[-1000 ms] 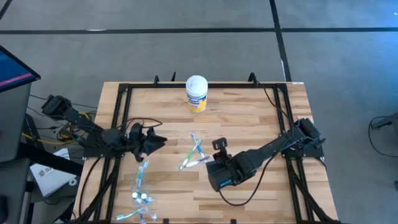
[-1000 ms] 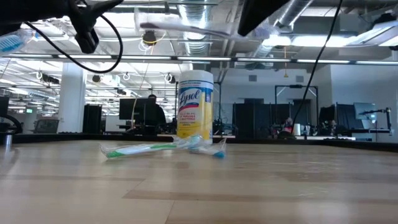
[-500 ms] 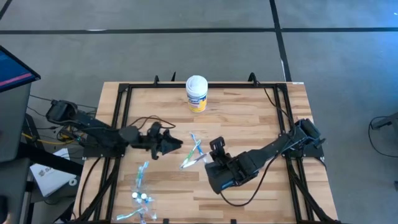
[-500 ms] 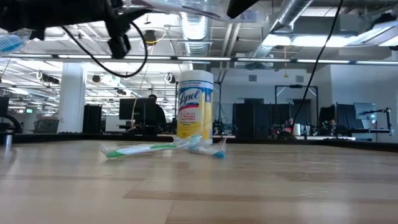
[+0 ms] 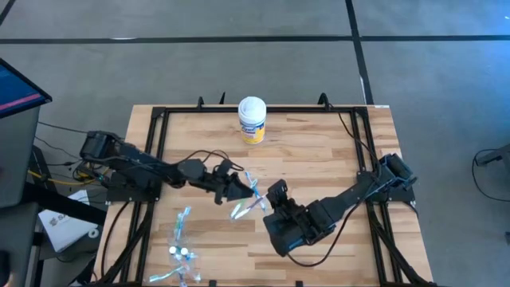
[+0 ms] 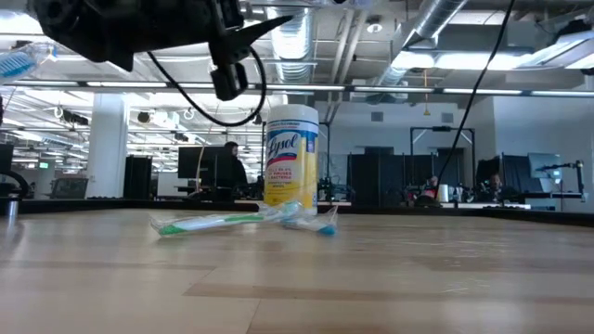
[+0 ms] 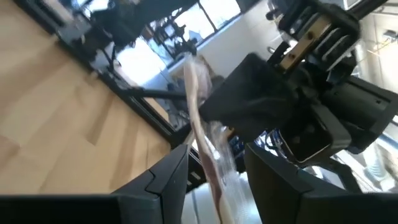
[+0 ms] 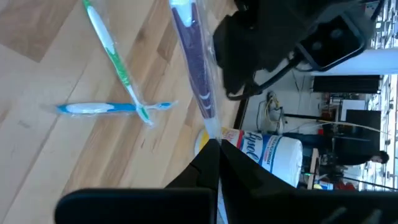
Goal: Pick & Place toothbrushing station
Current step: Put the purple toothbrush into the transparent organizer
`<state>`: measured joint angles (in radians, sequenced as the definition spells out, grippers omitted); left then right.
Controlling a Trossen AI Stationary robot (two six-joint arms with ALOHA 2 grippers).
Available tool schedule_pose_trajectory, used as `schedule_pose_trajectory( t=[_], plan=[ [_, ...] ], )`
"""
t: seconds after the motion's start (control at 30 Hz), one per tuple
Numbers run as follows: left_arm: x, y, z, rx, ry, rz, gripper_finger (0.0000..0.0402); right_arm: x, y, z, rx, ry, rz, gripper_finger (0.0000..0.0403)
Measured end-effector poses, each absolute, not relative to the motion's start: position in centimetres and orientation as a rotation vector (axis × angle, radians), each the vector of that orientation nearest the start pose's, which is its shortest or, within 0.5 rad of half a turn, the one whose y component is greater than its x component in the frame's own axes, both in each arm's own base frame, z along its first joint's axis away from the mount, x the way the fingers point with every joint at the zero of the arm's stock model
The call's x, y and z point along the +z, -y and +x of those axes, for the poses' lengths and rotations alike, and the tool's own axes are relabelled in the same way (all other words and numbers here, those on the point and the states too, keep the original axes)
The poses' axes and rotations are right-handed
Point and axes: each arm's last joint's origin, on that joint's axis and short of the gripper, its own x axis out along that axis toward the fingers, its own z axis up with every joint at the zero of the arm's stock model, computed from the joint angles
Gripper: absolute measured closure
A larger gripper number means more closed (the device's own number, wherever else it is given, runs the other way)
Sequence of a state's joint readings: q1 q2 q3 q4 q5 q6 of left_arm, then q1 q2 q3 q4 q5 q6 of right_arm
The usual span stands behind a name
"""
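Note:
My right gripper (image 5: 275, 191) is at mid-table, shut on a purple toothbrush in a clear wrapper (image 8: 194, 62), held above the wood. My left gripper (image 5: 239, 189) faces it from the table's left. It is open, with a finger on either side of the same wrapped brush (image 7: 208, 155); I see no touch. A green toothbrush (image 8: 112, 46) and a blue one (image 8: 106, 108) lie crossed on the table below; they also show in the low view (image 6: 209, 221). More wrapped pieces (image 5: 182, 239) lie at the near left. My right gripper pinches the wrapped toothbrush's neck between its two fingers. The fingers come from the table's right, and the brush runs on ahead of them toward my left gripper. It is lifted clear of the table, with its white handle end (image 8: 180, 7) farthest from the fingers.
A white and yellow Lysol canister (image 5: 252, 119) stands upright at the table's far middle. A black frame (image 5: 151, 143) runs along the table's left, far and right edges. Cables trail from both arms. Bare wood lies at the near right (image 5: 343, 255).
My left gripper has travelled toward the table's right, from the left side to mid-table. It has come up to the wrapped toothbrush that my right gripper holds. My right gripper has risen slightly, still shut on the brush.

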<state>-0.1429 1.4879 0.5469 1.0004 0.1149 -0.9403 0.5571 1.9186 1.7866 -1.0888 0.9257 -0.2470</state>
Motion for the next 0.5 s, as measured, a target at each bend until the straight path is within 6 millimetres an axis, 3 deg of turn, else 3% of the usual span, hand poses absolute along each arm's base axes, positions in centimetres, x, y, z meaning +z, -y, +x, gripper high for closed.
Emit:
schedule_pose_trajectory(
  t=[0.5],
  plan=[
    [21.0, 4.7, 29.9, -0.291, -0.093, -1.03, 0.0248, 30.2, -19.3, 34.5, -0.21, -0.915, -1.135, 0.0403]
  ],
)
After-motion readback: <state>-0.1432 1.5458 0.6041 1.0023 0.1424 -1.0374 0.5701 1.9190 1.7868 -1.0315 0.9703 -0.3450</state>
